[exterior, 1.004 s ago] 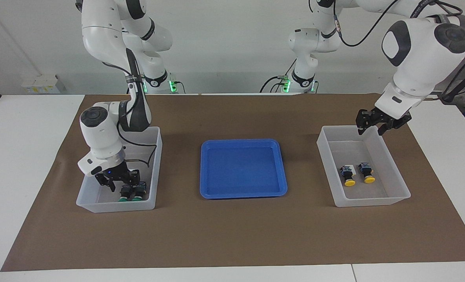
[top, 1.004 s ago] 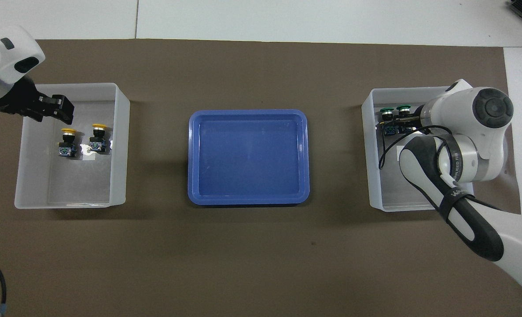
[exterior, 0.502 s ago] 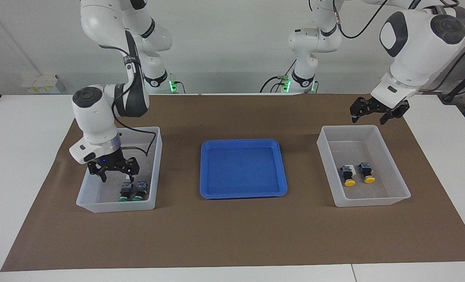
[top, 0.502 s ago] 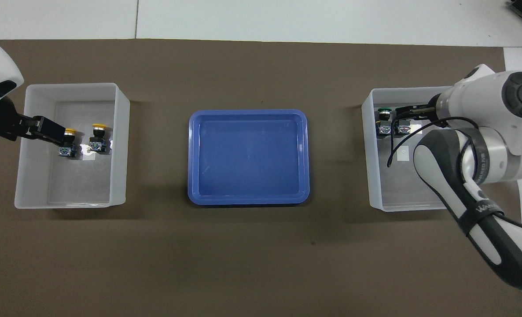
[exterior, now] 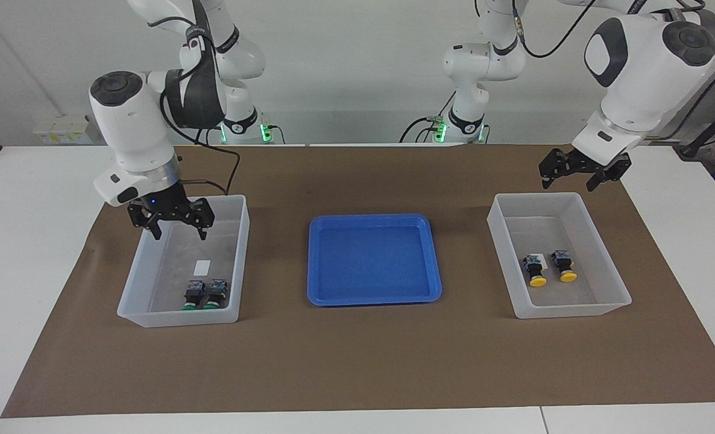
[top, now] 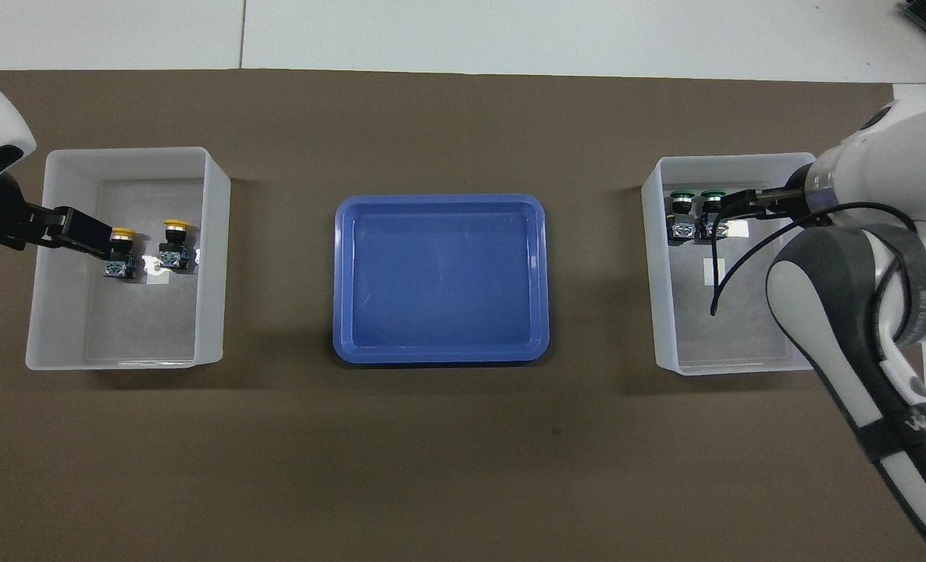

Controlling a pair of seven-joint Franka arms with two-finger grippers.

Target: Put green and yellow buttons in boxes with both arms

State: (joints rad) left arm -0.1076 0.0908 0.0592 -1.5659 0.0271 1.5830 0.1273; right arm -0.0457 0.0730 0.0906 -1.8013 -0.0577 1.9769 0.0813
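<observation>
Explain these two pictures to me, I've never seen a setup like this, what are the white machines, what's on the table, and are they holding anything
The white machines are two robot arms, each ending in a small black two-finger gripper. One picture faces the robots from across the table; the other looks down from above their own end, so the sides appear swapped.

On a brown mat sit a blue tray in the middle and a translucent box at each end. The box at the right arm's end holds two green buttons; the box at the left arm's end holds two yellow buttons.

Neither arm holds anything. The right gripper hangs open over its box, and the left gripper hangs open above its box.
</observation>
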